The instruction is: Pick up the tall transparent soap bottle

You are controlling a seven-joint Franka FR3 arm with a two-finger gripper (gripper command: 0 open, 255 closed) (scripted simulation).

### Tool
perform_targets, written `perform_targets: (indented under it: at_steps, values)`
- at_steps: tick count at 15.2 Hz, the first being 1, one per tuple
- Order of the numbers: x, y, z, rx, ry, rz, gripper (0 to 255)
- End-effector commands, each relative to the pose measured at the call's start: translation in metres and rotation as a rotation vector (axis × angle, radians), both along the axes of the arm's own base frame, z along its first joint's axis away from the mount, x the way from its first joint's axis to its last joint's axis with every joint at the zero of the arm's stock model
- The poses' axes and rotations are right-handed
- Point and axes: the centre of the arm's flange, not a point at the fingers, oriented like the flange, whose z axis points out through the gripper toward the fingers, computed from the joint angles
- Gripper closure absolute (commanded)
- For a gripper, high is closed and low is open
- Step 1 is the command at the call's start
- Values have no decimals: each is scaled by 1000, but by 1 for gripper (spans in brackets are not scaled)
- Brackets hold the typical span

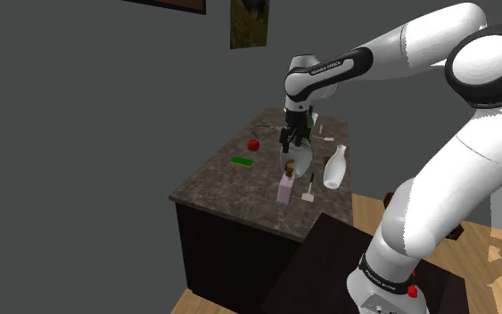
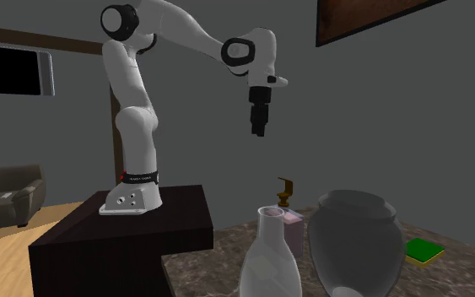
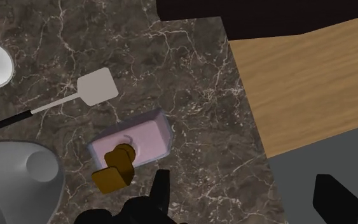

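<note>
**Gripper open wide above the counter, soap bottle standing free below it**

Shoulder view: the white arm reaches from its dark box stand [image 1: 320,259] at five o'clock toward a dark, marbled stone counter [image 1: 213,192]. The all-black two-finger gripper [image 1: 294,145] points down above the counter. The tall, pale-pink see-through soap bottle with a brown pump [image 1: 285,189] stands upright at six o'clock from the gripper, near the counter edge that faces the stand. A pale grey rounded vase [image 1: 295,164] shows between the two. A white narrow-necked vase [image 1: 333,168] stands at two o'clock from the soap bottle. A white-headed spatula with a black handle [image 1: 310,189] lies just beside the bottle at three o'clock. A small red round object [image 1: 253,144] and a flat green block [image 1: 242,161] sit at ten o'clock from the bottle.

Second exterior view: the gripper [image 2: 261,128] hangs well above the counter [image 2: 202,274], apart from everything on it. The soap bottle [image 2: 294,221] stands at five o'clock from the gripper, behind the white vase [image 2: 269,266] and the grey vase [image 2: 353,245]. The green block [image 2: 425,250] lies at three o'clock from the grey vase.

Wrist view: the gripper [image 3: 242,184] has its fingers [image 3: 159,191] spread wide, with nothing between them. The soap bottle [image 3: 139,140] is seen from above, outside the gap and beside one finger. The spatula [image 3: 98,87] lies beyond the bottle, and the grey vase [image 3: 18,178] is near its pump. The counter's edge and a wooden floor [image 3: 298,83] lie under the gap.
</note>
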Motion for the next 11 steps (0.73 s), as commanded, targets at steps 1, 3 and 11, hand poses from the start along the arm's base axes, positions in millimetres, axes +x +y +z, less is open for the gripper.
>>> perform_targets:
  at_steps: [1, 3, 11]
  values:
    - [10, -17, -16, 5, 5, -5, 0]
    - [20, -36, -33, 11, 11, -9, 0]
    - [58, -112, -103, 34, 34, -29, 0]
